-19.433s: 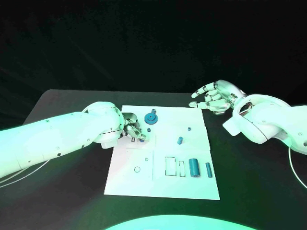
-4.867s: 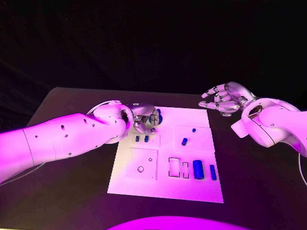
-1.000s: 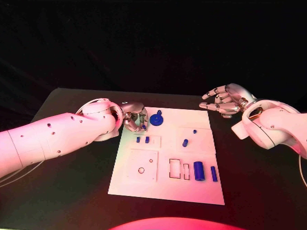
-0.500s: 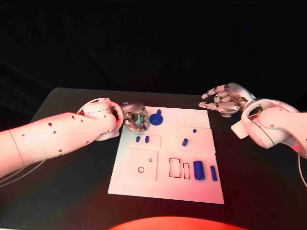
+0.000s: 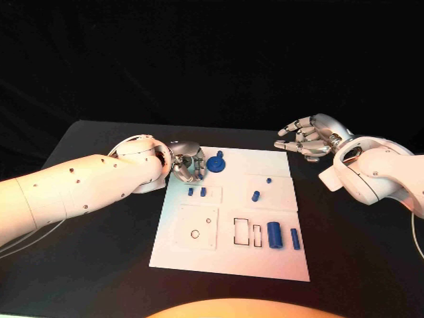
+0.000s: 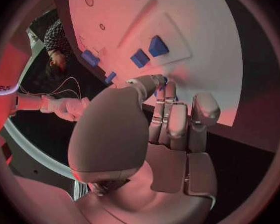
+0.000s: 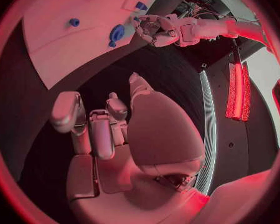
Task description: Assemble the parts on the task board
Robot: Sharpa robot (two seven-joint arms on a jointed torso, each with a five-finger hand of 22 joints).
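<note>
The left hand (image 5: 185,167) hovers at the task board's (image 5: 233,262) far left corner, fingers curled in; whether it holds anything cannot be told. In the last second it has barely shifted, so the blue gear (image 5: 216,163) beside it remains unseated. The right hand (image 5: 309,138) stays half-curled, empty, off the far right corner.

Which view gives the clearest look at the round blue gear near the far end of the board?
The head view: the blue gear sits unobstructed on the white board, just beside the left hand. The right wrist view shows it small and distorted. In the left wrist view I cannot make it out.
</note>
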